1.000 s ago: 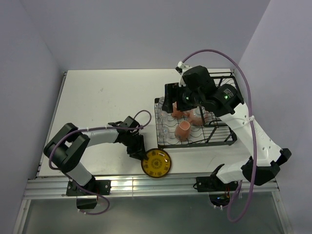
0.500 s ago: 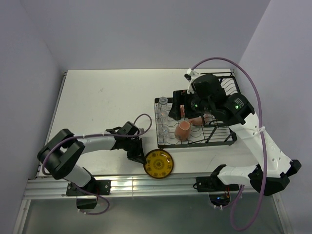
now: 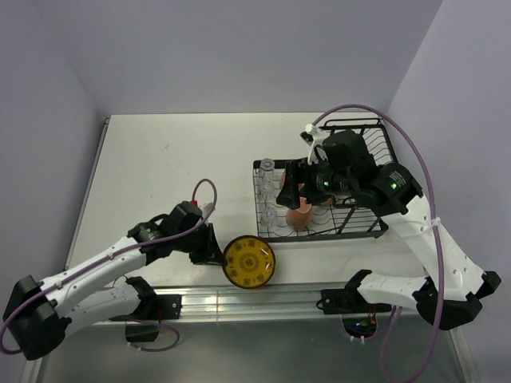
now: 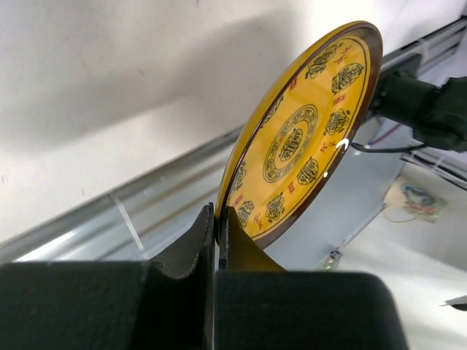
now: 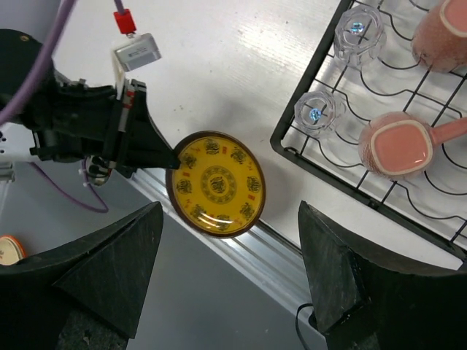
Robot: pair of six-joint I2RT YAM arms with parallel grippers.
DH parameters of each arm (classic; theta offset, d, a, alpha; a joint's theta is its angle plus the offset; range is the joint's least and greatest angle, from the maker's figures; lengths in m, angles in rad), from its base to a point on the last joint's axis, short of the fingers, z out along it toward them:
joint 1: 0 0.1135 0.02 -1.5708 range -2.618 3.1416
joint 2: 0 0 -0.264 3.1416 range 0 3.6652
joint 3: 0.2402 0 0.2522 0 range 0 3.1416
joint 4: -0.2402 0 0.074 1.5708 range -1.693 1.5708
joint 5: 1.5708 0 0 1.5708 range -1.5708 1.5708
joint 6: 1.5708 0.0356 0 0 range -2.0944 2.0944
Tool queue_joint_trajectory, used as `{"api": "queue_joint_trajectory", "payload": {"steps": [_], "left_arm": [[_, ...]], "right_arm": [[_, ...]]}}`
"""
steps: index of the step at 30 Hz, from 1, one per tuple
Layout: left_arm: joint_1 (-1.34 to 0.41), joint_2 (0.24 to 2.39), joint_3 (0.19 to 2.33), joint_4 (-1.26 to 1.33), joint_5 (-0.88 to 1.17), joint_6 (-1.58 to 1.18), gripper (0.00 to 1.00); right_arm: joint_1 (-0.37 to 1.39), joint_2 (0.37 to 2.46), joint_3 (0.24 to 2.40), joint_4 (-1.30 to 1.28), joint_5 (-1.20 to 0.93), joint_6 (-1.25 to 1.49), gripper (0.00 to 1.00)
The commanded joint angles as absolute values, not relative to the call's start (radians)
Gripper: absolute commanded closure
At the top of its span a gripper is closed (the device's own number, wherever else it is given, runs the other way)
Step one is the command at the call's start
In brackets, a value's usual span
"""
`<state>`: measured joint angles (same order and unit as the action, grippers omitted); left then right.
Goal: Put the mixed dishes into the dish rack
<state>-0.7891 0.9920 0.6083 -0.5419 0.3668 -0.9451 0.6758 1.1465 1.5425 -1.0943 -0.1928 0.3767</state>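
The yellow dark-patterned plate (image 3: 249,261) hangs over the table's near edge, tilted, with my left gripper (image 3: 217,254) shut on its left rim. In the left wrist view both fingers (image 4: 197,240) pinch the plate (image 4: 306,131) edge-on. My right gripper (image 3: 291,187) hovers open over the left part of the dish rack (image 3: 375,231), looking down on the plate (image 5: 217,182). A salmon-pink mug (image 5: 398,144) lies in the rack's (image 5: 314,80) wavy tray, with a second mug (image 5: 441,33) further back. Three clear glasses (image 5: 359,29) (image 5: 317,113) stand upside down at its left edge.
An aluminium rail (image 3: 239,299) runs along the near table edge, under the plate. The right arm's body covers the middle of the rack in the top view. White tabletop (image 3: 176,167) stretches left of the rack, with walls on three sides.
My left gripper has shut on the plate's rim and lifted it, tilting and shifting it a little left. The left arm's elbow has swung left and nearer. The right arm has shifted slightly over the rack.
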Motion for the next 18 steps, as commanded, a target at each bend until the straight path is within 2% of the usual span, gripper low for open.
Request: {"api": "queue_joint_trajectory", "payload": {"steps": [1, 6, 8, 10, 18], "left_arm": [[-0.796, 0.916, 0.666, -0.626, 0.350, -1.003, 1.00], [-0.802, 0.836, 0.736, -0.698, 0.336, -1.046, 1.00], [-0.801, 0.819, 0.794, -0.722, 0.324, -1.060, 1.00], [-0.801, 0.828, 0.866, -0.739, 0.316, -1.066, 1.00], [-0.802, 0.956, 1.150, -0.779, 0.232, -1.146, 1.00]], "right_arm": [[0.672, 1.091, 1.523, -1.034, -0.204, 0.342, 0.19], [0.670, 1.052, 1.488, -1.000, -0.196, 0.391, 0.18], [0.670, 1.045, 1.485, -0.994, -0.167, 0.458, 0.12], [0.670, 1.040, 1.494, -0.991, -0.156, 0.504, 0.01], [0.663, 1.014, 1.529, -0.940, -0.117, 0.768, 0.00]]}}
